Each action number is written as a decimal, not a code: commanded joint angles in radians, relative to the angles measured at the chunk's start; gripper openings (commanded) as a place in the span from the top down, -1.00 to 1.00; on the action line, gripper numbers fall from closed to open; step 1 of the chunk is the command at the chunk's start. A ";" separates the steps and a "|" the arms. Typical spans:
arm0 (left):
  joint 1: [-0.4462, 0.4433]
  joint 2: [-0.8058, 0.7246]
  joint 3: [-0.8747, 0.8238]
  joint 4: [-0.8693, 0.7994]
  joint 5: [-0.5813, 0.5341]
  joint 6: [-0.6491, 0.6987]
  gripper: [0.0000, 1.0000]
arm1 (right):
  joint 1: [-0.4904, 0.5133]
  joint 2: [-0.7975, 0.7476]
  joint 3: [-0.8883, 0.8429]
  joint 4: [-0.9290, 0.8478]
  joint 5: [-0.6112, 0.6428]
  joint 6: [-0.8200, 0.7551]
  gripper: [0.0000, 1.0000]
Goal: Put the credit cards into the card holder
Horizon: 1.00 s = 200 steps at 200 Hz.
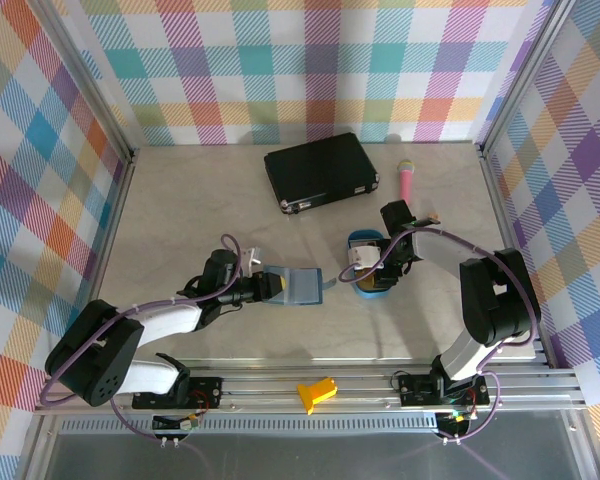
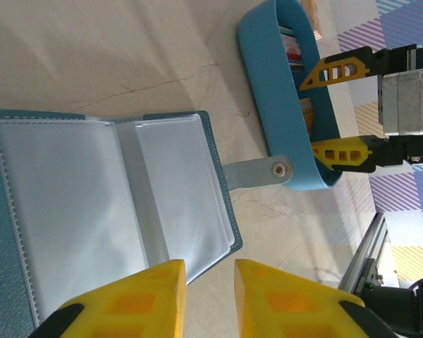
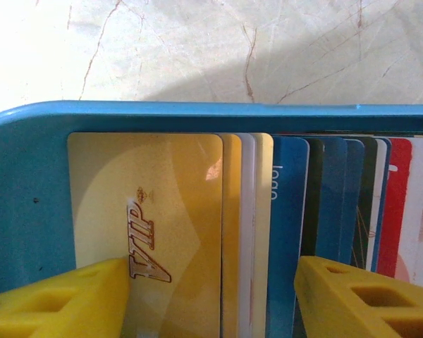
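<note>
A blue tray is sitting on the table. The credit cards are standing on edge inside the tray, packed in a row. A yellow card with "VIP" on it is leaning at the front, and blue, white and red ones are lining up behind it.

The right gripper is hanging just over the tray. Its jaws are standing apart, with a bunch of cards between them, and they are not squeezing any card.

The card holder is lying open just to the left of the tray, showing its pale pockets. Its little clasp tab is reaching right up to the tray's wall.

The left gripper is moving at the side of the card holder that is farther from the tray. Its jaws are a little apart and are holding nothing.

A black case is lying behind the tray, nearer the back wall, and a pink stick is lying there too.
</note>
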<state>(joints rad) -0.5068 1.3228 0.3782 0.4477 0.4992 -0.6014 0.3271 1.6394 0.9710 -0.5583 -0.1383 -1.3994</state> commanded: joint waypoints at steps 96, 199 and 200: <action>0.009 -0.051 0.004 0.092 0.159 0.039 -0.08 | 0.006 -0.006 0.024 -0.025 -0.108 0.020 -0.28; 0.005 -0.148 0.040 -0.075 0.160 0.007 -0.47 | 0.006 0.051 0.072 -0.120 -0.065 -0.015 -0.27; 0.005 -0.149 0.041 -0.077 0.160 0.008 -0.48 | 0.006 0.052 0.072 -0.121 -0.064 -0.015 -0.27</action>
<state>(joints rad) -0.5068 1.2121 0.3805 0.4438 0.6544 -0.5877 0.3279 1.6650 1.0176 -0.6312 -0.1894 -1.3937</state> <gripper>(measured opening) 0.712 0.633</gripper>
